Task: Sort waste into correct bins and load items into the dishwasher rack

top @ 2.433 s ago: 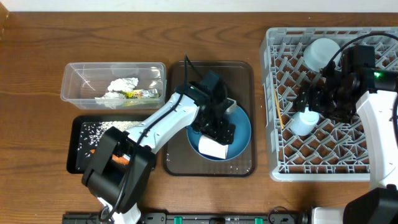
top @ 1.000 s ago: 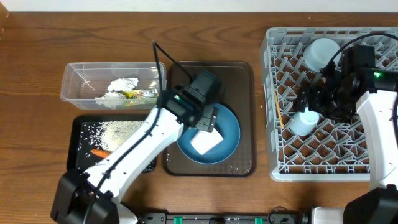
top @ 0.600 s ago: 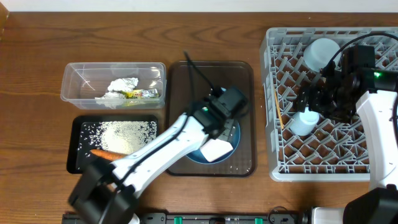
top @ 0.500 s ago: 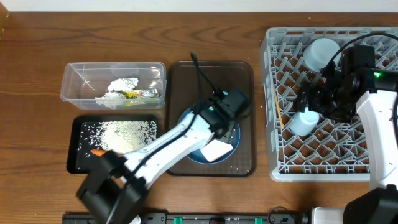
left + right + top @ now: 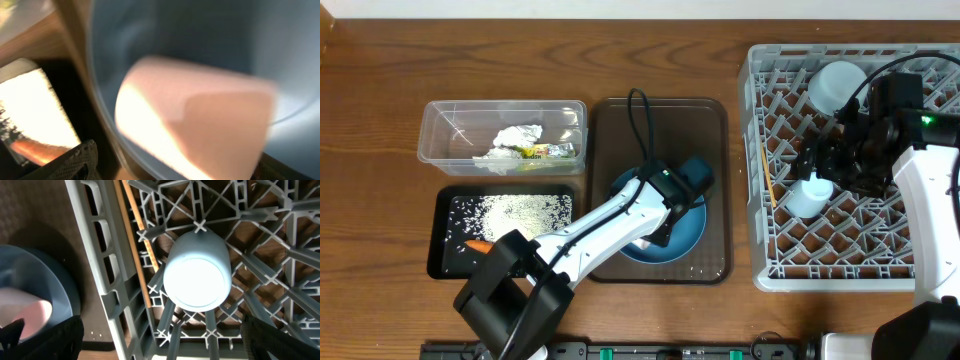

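Observation:
The pink cup (image 5: 200,115) lies on its side on the blue plate (image 5: 692,232). It fills the blurred left wrist view. My left gripper (image 5: 175,167) is open and low over the plate, its fingers on either side of the cup with a gap showing at the left finger (image 5: 70,160). In the overhead view the left gripper (image 5: 658,228) hides most of the cup. My right gripper (image 5: 162,345) hangs open over the dishwasher rack (image 5: 920,265), just above the upturned light-blue cup (image 5: 197,275). The bowl (image 5: 838,85) and chopsticks (image 5: 763,175) are in the rack.
The plate rests on a brown tray (image 5: 660,120). The clear tub (image 5: 450,115) holds the napkin (image 5: 518,137) and wrapper (image 5: 548,152). The black tray (image 5: 442,262) holds rice (image 5: 525,212) and the carrot (image 5: 478,245). The rack wall (image 5: 100,280) stands next to the chopsticks (image 5: 135,240).
My left arm turned and shifted a little to the left over the pink cup, which stayed on the plate. The right arm has not moved.

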`<state>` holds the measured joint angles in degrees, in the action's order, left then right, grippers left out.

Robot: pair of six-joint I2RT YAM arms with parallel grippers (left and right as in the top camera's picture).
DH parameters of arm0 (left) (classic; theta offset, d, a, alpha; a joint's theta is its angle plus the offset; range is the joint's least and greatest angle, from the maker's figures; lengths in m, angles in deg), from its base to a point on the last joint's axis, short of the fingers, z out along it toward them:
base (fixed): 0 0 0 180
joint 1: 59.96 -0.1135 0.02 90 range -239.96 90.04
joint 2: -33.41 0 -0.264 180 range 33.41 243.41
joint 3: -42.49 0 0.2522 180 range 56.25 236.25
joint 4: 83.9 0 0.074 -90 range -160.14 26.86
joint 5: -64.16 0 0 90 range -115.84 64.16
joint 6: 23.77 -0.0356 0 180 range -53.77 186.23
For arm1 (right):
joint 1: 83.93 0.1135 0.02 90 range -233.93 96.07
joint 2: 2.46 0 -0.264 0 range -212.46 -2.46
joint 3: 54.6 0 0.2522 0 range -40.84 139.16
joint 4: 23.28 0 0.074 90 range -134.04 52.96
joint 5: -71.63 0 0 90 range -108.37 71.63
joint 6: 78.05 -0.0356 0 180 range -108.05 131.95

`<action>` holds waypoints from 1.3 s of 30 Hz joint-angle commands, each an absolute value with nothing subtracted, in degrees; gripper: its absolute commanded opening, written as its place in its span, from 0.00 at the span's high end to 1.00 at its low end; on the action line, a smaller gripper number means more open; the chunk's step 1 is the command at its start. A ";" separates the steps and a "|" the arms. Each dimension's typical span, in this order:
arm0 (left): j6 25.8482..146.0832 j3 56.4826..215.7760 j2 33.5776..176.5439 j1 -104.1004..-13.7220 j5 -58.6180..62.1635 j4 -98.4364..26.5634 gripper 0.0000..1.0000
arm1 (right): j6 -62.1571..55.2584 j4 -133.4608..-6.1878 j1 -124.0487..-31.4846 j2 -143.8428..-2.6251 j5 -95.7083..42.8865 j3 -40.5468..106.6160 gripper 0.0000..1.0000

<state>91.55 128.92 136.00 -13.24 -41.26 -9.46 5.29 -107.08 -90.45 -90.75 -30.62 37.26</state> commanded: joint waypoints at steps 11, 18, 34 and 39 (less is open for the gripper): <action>89.28 129.22 135.98 -13.26 -46.51 -15.90 0.11 | 5.82 -107.12 -91.13 -90.82 -31.27 38.27 0.01; 84.23 129.22 135.98 -13.11 -49.07 -17.94 0.01 | 5.82 -107.12 -91.13 -90.82 -31.25 38.27 0.01; 90.30 129.05 136.04 -8.98 -60.39 -18.90 0.02 | 5.82 -107.10 -91.13 -90.82 -31.27 38.27 0.01; 90.33 128.72 136.04 -8.98 -56.85 -21.13 0.02 | 5.82 -107.12 -91.13 -90.82 -31.25 38.27 0.01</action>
<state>89.17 128.92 136.00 -9.07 -57.72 -20.95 5.29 -107.08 -90.45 -90.75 -30.60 37.26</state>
